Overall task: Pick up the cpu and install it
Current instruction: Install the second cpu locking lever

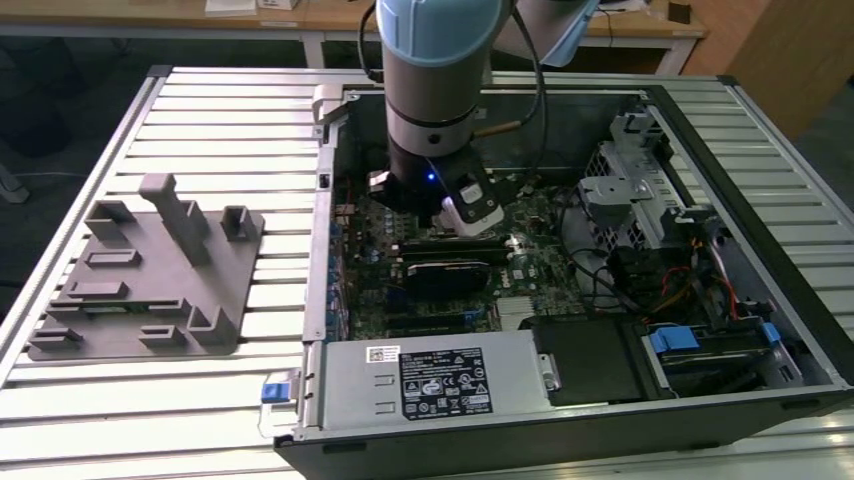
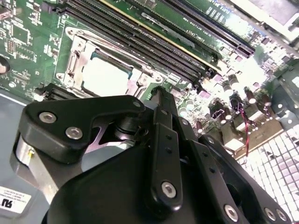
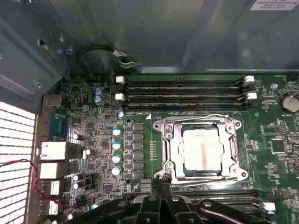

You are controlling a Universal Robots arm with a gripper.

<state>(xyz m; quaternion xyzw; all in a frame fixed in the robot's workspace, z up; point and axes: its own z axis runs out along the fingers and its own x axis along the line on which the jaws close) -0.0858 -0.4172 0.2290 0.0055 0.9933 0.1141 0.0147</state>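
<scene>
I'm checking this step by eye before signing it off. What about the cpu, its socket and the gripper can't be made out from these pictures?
- Exterior view: the arm hides the socket.
- First wrist view: whether the cpu sits fully flat in the socket frame; glare washes out its top.
- Second wrist view: the gripper body covers the frame's near edge.
- Both wrist views: the fingertips run together, so open or shut is unclear.

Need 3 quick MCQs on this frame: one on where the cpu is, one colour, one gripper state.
1. Where is the cpu?
A. on the grey fixture tray
B. in the motherboard socket
C. on the power supply

2. Colour of the fixture tray?
A. grey
B. blue
C. red

3. The gripper is:
A. wide open
B. shut on the cpu
C. shut, holding nothing

Key: 1 B, in both wrist views it sits inside the socket frame; 2 A, grey in the exterior view; 3 C, fingers together beside the socket.
</scene>
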